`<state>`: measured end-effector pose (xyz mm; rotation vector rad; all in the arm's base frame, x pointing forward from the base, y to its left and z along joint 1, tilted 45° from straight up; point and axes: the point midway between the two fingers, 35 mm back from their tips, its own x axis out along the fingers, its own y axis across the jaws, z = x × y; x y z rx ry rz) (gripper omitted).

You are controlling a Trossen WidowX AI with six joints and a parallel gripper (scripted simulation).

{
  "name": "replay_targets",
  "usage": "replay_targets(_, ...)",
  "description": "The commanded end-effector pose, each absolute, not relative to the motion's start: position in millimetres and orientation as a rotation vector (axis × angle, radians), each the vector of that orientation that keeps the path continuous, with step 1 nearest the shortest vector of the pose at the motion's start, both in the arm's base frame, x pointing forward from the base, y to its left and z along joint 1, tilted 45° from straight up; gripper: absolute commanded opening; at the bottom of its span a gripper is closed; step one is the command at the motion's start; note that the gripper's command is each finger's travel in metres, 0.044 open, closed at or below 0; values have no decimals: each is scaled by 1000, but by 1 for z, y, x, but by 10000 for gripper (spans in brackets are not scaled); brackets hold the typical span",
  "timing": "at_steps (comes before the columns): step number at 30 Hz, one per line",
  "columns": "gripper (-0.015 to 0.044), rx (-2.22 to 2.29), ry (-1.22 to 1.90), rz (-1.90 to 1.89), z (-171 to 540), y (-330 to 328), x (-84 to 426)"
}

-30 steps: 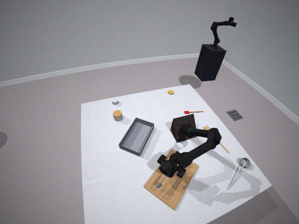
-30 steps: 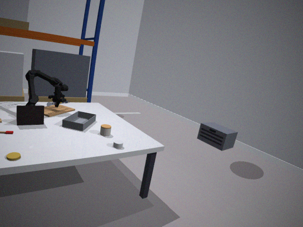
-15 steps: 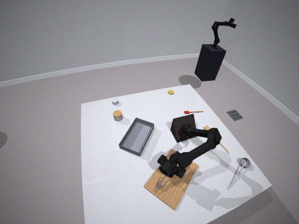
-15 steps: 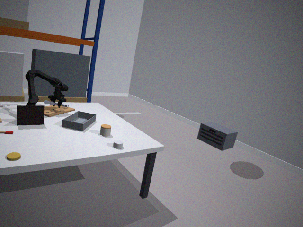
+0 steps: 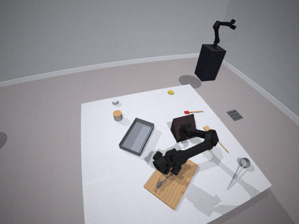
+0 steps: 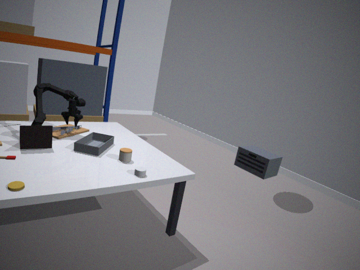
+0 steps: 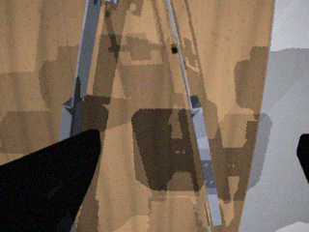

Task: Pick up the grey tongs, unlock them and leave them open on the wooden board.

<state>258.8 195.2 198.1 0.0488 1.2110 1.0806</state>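
The grey tongs [image 5: 158,185] [image 7: 86,48] lie on the wooden board [image 5: 178,195] [image 6: 83,130] [image 7: 232,29]. In the wrist view their two arms stand well apart in a V, wider toward the bottom of the picture. My gripper [image 5: 172,172] [image 6: 72,125] [image 7: 200,142] is wide open and empty, pointing down low over the tongs. One black finger is beside the left arm of the tongs, the other is out to the right, past the board's edge. The hinge end is out of the wrist view. The roasting tin [image 5: 129,150] [image 6: 87,149] is empty.
A dark block [image 5: 184,120] [image 6: 36,136] stands by the arm's base. A jar [image 5: 117,116] [image 6: 125,156] and small white cylinder [image 5: 115,102] [image 6: 140,172] stand beyond the tin. A red-headed spatula [image 5: 187,112] [image 6: 10,157], wooden spatula [image 5: 223,146], round-headed utensil [image 5: 232,180] and yellow disc [image 5: 170,92] [image 6: 16,185] lie around.
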Motion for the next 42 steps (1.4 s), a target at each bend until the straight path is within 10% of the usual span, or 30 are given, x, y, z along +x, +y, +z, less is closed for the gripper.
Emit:
replay_targets(1,440,80,1240,1043,194,148,297)
replay_targets(42,440,156,1169,971,217,44,329)
